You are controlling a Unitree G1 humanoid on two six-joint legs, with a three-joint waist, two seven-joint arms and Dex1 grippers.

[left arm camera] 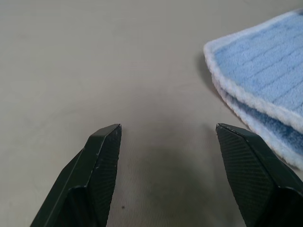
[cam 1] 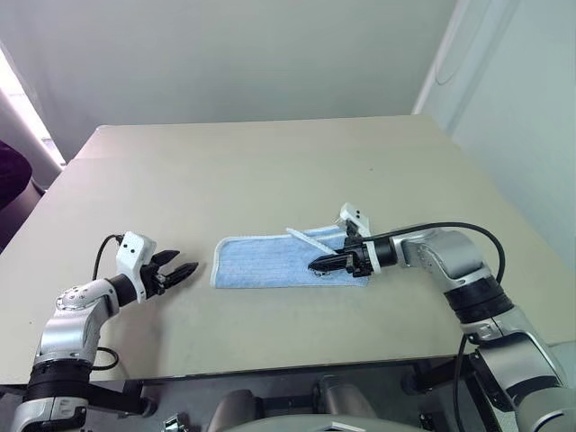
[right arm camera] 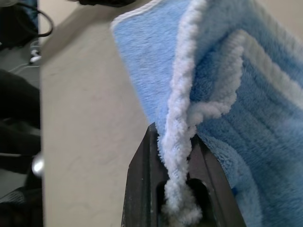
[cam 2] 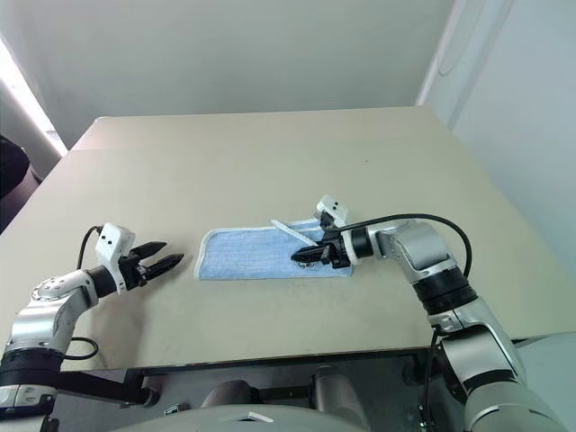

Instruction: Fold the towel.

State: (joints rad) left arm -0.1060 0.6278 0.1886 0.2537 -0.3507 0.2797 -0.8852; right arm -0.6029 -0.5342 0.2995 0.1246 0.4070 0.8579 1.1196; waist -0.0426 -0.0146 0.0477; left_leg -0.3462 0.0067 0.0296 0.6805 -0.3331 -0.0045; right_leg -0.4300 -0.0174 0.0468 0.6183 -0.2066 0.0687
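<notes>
My right gripper is pinching the towel by its white edge. Left gripper hangs open beside it on the counter.

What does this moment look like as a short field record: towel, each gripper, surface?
towel: light blue, white edging, lying on the table, already folded into a long strip
right gripper: shut on the towel's white edge, over the strip's right part
left gripper: open, holding nothing, just left of the towel, apart from it
table: beige
fold: not finished
</notes>
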